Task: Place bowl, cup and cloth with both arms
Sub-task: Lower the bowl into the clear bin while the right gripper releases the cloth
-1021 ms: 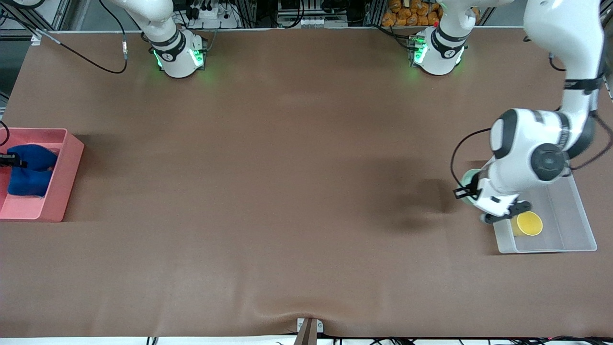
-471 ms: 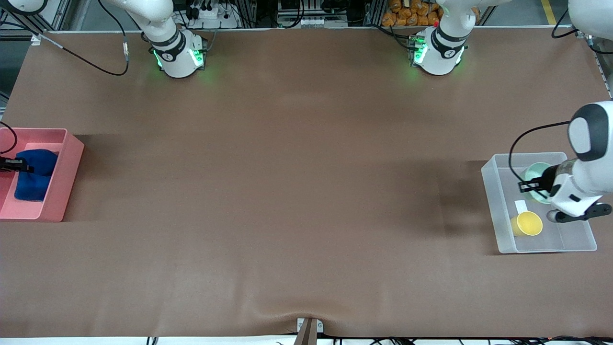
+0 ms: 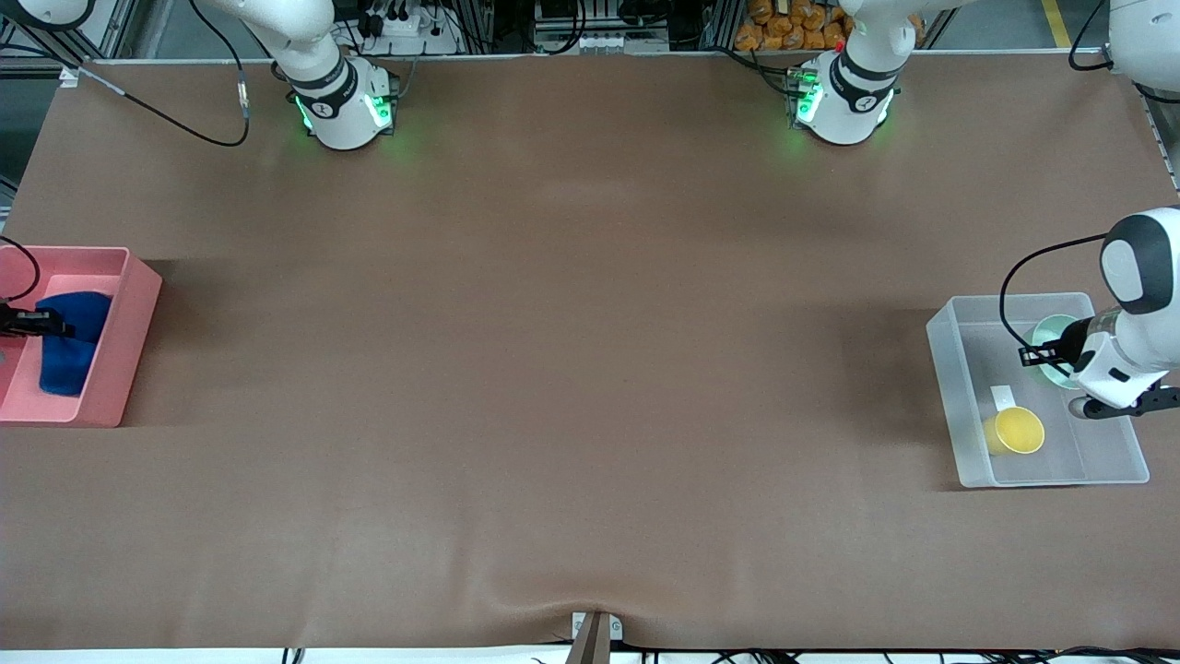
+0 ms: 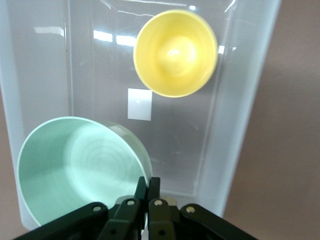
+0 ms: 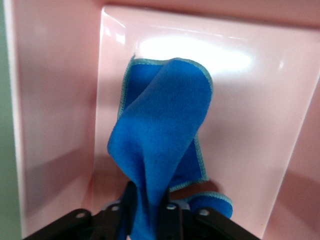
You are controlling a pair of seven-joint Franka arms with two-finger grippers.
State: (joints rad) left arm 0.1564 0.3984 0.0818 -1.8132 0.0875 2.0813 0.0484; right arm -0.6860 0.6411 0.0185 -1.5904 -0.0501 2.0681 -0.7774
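Note:
My left gripper is shut on the rim of the mint-green bowl and holds it over the clear bin at the left arm's end of the table. The yellow cup stands in that bin, nearer to the front camera than the bowl. My right gripper is opening on the royal-blue cloth, which hangs into the pink bin at the right arm's end.
A small white label lies on the clear bin's floor between bowl and cup. A cable trails on the brown table near the right arm's base. The left arm's base stands at the table's edge away from the front camera.
My left arm has carried the bowl from beside the clear bin to over its inside. The cloth has come down a little and is narrower in the pink bin.

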